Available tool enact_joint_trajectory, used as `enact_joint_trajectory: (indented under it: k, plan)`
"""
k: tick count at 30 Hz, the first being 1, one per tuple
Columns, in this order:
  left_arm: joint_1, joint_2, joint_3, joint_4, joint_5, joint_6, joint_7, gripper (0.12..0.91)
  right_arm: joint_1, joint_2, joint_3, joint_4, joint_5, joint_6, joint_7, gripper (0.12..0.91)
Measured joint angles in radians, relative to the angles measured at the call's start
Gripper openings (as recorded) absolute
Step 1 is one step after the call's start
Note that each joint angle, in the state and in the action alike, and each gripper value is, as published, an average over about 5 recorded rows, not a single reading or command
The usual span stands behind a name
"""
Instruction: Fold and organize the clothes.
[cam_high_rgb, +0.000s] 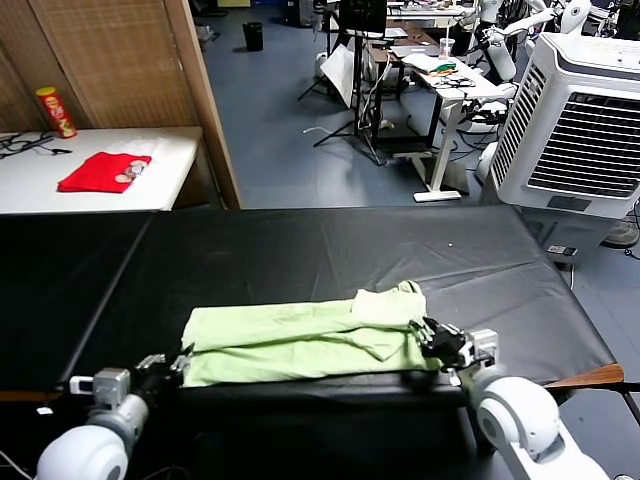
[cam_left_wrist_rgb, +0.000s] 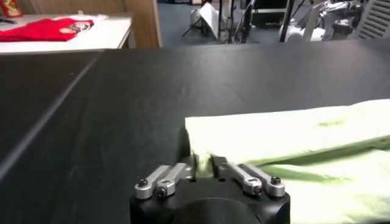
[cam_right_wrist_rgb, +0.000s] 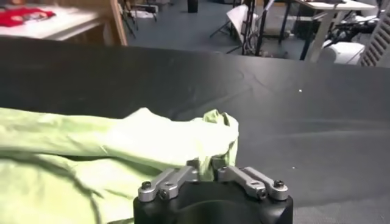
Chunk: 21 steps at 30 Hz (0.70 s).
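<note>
Green shirt (cam_high_rgb: 300, 343) folded long along the black table's (cam_high_rgb: 300, 250) near edge.
2 grippers at its ends: left gripper (cam_high_rgb: 178, 366) at the left corner, right gripper (cam_high_rgb: 425, 335) at the right; cannot tell if either is pinching cloth or apart. Red garment (cam_high_rgb: 104, 172) sits far left.

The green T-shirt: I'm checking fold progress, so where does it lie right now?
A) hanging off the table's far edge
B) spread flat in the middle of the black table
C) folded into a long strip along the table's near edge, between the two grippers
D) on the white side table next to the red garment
C: the green T-shirt lies as a long folded strip at the black table's near edge, with the left gripper at one end and the right gripper at the other.
</note>
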<state>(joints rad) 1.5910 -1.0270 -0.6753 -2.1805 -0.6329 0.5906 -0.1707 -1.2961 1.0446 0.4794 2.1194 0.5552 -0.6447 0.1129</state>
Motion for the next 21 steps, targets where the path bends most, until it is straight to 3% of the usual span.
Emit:
enact_joint_trajectory:
  k: [3, 6, 12, 19, 21]
  plan:
    - [-0.028, -0.008, -0.013, 0.004, -0.040, 0.014, -0.009, 0.693, 0.030, 0.016, 0.000, -0.025, -0.060, 0.050, -0.001, 0.746]
    - [-0.079, -0.023, -0.010, 0.030, -0.074, 0.020, -0.017, 0.780, 0.080, 0.042, -0.023, -0.077, -0.111, 0.074, -0.016, 0.791]
    - [-0.182, -0.057, 0.029, 0.122, -0.083, 0.009, -0.004, 0.798, 0.183, 0.086, -0.090, -0.204, -0.146, 0.078, -0.053, 0.798]
    - [-0.238, -0.084, 0.063, 0.216, -0.079, 0.005, 0.016, 0.794, 0.249, 0.120, -0.139, -0.332, -0.182, 0.090, -0.049, 0.772]
    - [-0.245, -0.088, 0.067, 0.234, -0.077, 0.003, 0.021, 0.753, 0.260, 0.129, -0.144, -0.360, -0.191, 0.093, -0.048, 0.738]
